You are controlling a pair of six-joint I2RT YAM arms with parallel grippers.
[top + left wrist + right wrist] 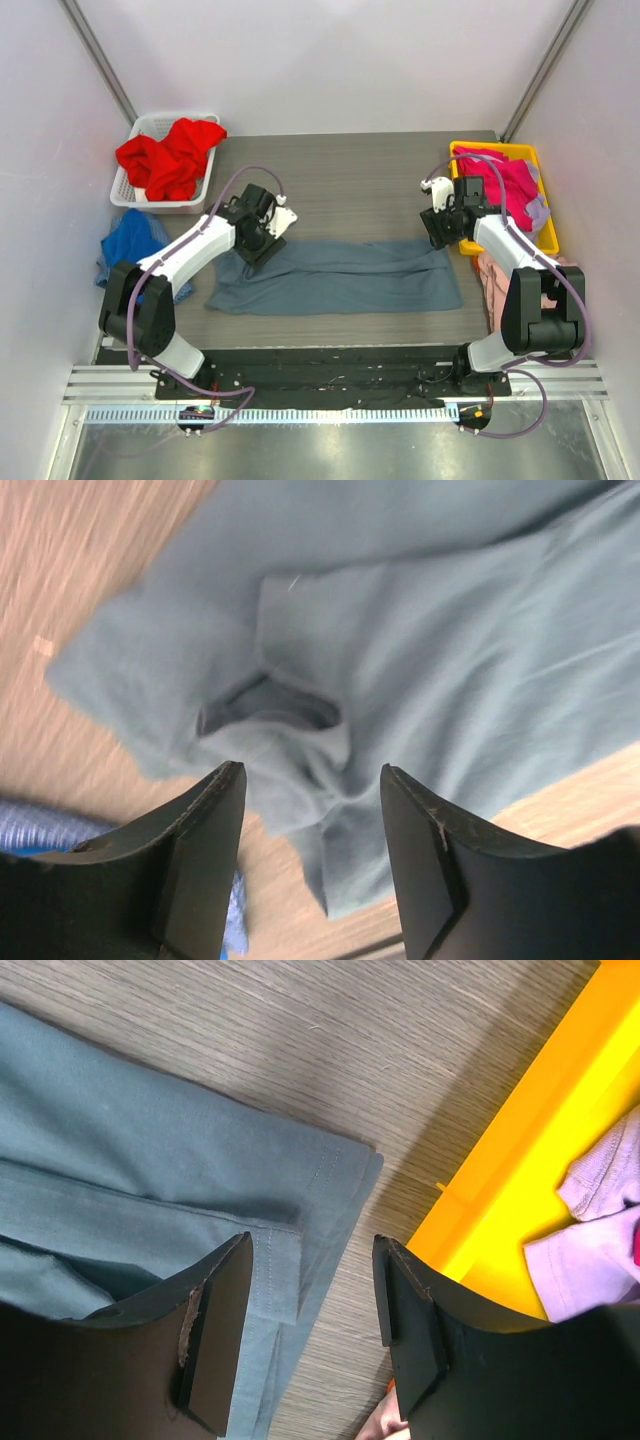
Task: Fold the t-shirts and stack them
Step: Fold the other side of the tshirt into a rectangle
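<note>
The large slate blue-grey t-shirt [335,277] lies folded into a long band across the table's middle. My left gripper [252,243] hovers open over its left end, where the collar [268,708] and a sleeve bunch up [300,780]. My right gripper [443,232] hovers open over the shirt's right hem corner [330,1175], beside the yellow bin [520,1190]. Red shirts [172,155] fill a white basket. A royal blue shirt [130,243] lies at the left. A magenta shirt [505,185] is in the yellow bin. A pale pink shirt [495,283] lies at the right.
The white basket [135,195] stands at the back left. The yellow bin [547,225] stands at the back right, with lilac cloth [600,1240] in it. White walls close in the table on three sides.
</note>
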